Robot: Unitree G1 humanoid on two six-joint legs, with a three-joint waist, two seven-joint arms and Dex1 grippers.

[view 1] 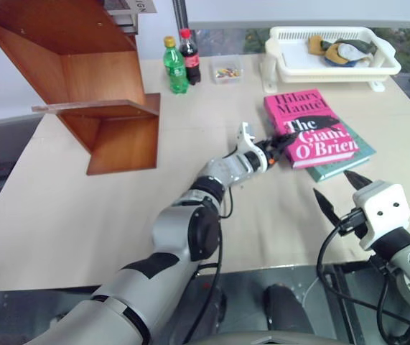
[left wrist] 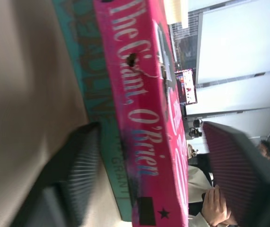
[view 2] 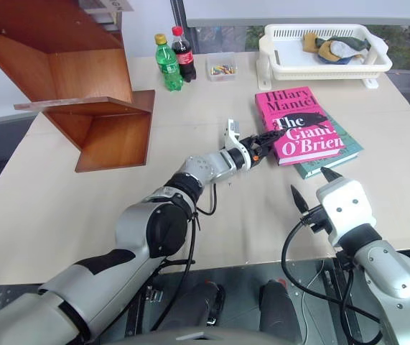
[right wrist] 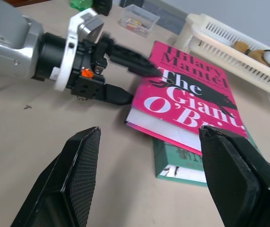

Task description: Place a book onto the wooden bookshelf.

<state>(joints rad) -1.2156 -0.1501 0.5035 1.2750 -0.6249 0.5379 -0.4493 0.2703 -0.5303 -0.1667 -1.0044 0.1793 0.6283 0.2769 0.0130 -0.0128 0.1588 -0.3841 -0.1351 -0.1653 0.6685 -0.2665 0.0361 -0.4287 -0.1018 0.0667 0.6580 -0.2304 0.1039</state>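
Note:
The pink book (view 1: 311,123) lies flat on the table, on top of a thinner teal book (view 1: 350,162). My left gripper (view 1: 285,146) reaches level to the book's near left corner, open. One finger lies over the cover and the other sits low beside the spine (left wrist: 139,109), with gaps on both sides. My right gripper (view 1: 337,187) hovers open and empty near the table's front edge, just short of the two books. The wooden bookshelf (view 1: 104,108) stands at the far left, its shelf board bare.
A green bottle (view 1: 176,68), a cola bottle (view 1: 189,56) and a small clear box (view 1: 227,72) stand at the back between shelf and books. A white basket tray (view 1: 291,68) holding cloth items sits at the back right.

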